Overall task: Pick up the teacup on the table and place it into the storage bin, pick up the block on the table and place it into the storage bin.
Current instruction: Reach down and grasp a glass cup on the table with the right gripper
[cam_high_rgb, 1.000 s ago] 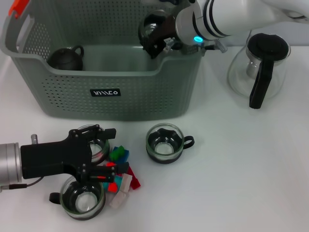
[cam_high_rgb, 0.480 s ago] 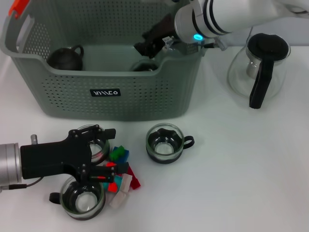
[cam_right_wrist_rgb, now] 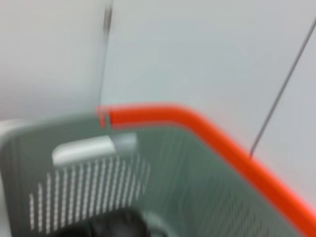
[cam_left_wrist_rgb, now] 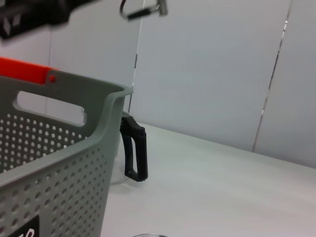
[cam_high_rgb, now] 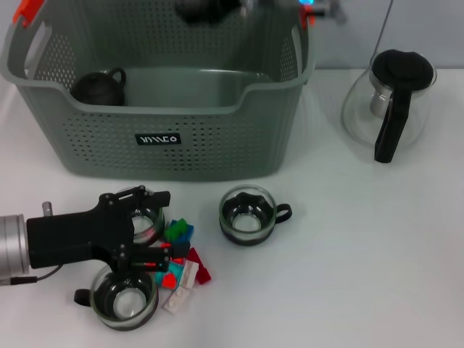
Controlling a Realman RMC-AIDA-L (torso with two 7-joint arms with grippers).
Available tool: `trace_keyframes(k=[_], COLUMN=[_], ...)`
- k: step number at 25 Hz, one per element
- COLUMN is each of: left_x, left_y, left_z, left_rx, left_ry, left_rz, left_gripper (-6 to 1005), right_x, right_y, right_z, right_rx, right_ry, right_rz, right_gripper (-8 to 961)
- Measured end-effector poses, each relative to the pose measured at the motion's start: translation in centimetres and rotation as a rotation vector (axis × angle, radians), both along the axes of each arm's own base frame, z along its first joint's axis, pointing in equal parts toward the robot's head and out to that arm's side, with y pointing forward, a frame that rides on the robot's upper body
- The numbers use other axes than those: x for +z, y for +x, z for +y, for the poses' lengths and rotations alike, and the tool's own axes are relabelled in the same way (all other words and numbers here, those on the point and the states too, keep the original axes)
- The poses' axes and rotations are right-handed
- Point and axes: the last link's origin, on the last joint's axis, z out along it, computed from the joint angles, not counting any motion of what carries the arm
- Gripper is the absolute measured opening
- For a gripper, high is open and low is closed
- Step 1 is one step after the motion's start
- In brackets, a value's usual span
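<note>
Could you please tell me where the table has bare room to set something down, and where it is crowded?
Free: the table right of the middle teacup, in front of the glass teapot. Crowded: front left, where the left gripper sits among two teacups and the blocks, before the storage bin.

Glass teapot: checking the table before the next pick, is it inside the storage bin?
No, the glass teapot stands on the table to the right of the storage bin.

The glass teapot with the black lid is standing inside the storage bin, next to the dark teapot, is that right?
Not quite. The glass teapot stands on the table, outside the storage bin on the robot's right. The dark teapot sits inside, as the head view shows.
</note>
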Motion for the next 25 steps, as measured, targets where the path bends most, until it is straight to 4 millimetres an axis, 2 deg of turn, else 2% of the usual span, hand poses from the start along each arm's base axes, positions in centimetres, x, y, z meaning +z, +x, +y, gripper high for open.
trace_keyframes(k=[5,8,12,18,25], left_x=[0.1,0.1,0.2,0.2,0.3], left_y=[0.0,0.0,0.0,0.0,-0.3], left_z=[0.0,0.0,0.0,0.0,-0.2], left_rx=[-0.001,-0.001,-0.002,-0.004,0.001], left_ry=[-0.001,-0.001,-0.001,0.001,0.003], left_rz=[-0.001,-0.001,-0.001,0.001,0.006], left_gripper=[950,950,949,949,950], right_x=[3.9,5.5,6.8,7.2,5.4], right_y=[-1.5,-1.0,0.6,4.2,7.1], right_z=[-2.9,-5.5,-8.6,-12.0,-13.1], right_rx=[0.109,0.186,0.271,0.317,0.239], right_ry=[-0.03,-0.12,-0.252,-0.454,-0.551], right_rz=[0.149,0.176,0.119,-0.01,-0.158], right_gripper=[643,641,639,635,635])
